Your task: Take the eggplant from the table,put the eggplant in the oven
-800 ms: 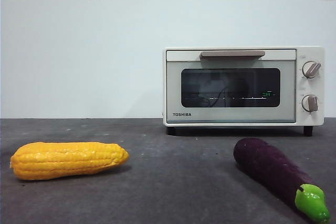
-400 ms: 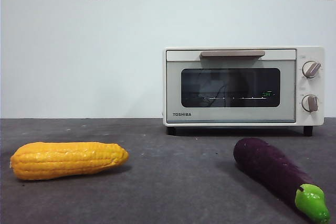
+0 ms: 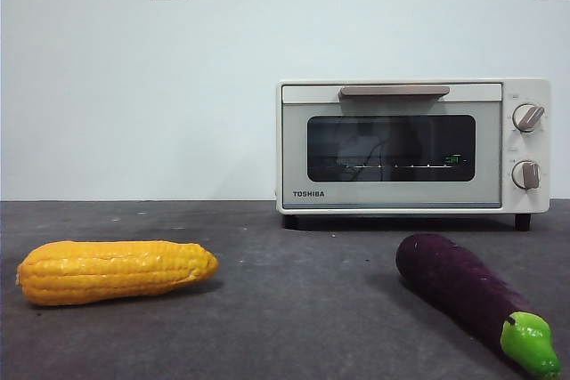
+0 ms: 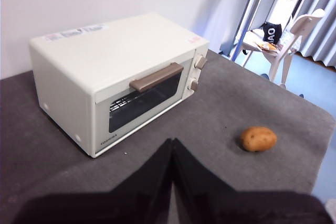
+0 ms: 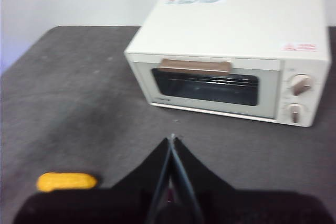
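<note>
The eggplant (image 3: 472, 302) lies on the table (image 3: 294, 309) in the right foreground, green cap toward the camera, well in front of the oven (image 3: 412, 146), whose door is shut with the handle bar across its top. Over on the left lies a corn cob (image 3: 116, 270), well apart from the eggplant. Neither arm shows in the front view. The left gripper (image 4: 172, 142) hangs high above the table with its jaws pressed together, a potato (image 4: 258, 138) off beside the oven. The right gripper (image 5: 171, 139) is up high too, jaws closed on nothing.
</note>
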Controlling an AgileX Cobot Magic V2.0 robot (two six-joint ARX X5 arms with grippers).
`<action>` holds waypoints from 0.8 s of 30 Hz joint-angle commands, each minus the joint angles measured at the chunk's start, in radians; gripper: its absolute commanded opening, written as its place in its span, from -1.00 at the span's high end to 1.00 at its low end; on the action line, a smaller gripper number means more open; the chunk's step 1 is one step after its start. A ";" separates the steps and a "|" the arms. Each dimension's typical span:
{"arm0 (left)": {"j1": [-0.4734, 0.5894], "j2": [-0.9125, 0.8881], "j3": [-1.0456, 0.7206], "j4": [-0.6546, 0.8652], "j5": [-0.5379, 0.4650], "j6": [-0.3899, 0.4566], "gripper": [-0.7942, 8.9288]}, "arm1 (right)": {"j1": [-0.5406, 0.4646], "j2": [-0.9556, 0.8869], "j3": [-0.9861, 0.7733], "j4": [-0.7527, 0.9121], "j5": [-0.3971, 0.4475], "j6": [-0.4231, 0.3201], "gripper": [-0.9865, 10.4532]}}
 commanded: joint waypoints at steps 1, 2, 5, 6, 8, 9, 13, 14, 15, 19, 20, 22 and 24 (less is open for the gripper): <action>-0.013 0.015 0.004 0.016 0.004 0.027 0.85 | 0.001 -0.005 0.003 0.007 -0.030 -0.003 0.79; -0.017 0.023 0.004 0.022 0.005 0.027 0.85 | 0.001 -0.005 0.003 0.007 -0.030 -0.004 0.71; -0.027 0.044 0.004 0.035 0.005 0.027 0.85 | 0.001 -0.005 0.003 0.007 -0.037 -0.003 0.43; -0.030 0.051 0.004 0.039 0.005 0.027 0.85 | 0.001 -0.005 0.003 0.006 -0.040 -0.003 0.36; -0.038 0.066 0.004 0.046 0.005 0.027 0.85 | 0.001 -0.005 0.003 0.004 -0.044 0.004 0.19; -0.042 0.072 0.004 0.051 0.004 0.027 0.85 | 0.001 -0.005 0.003 0.002 -0.044 0.005 0.14; -0.059 0.100 0.004 0.081 0.004 0.027 0.85 | 0.001 -0.005 0.003 -0.022 -0.044 0.005 -0.08; -0.062 0.105 0.004 0.089 0.004 0.027 0.85 | 0.001 -0.005 0.003 -0.030 -0.044 0.004 -0.13; -0.064 0.110 0.004 0.098 0.004 0.027 0.85 | 0.001 -0.005 0.003 -0.038 -0.045 0.004 -0.16; -0.073 0.137 0.008 0.128 -0.010 0.027 0.85 | 0.001 -0.005 0.003 -0.070 -0.070 0.004 -0.17; -0.077 0.145 0.012 0.128 -0.024 0.027 0.85 | 0.001 -0.005 0.003 -0.078 -0.074 0.004 -0.17; -0.089 0.168 0.027 0.127 -0.044 0.027 0.85 | 0.001 -0.005 0.003 -0.085 -0.083 0.004 -0.17; -0.101 0.198 0.049 0.127 -0.049 0.027 0.85 | 0.001 -0.005 0.003 -0.093 -0.099 0.005 -0.17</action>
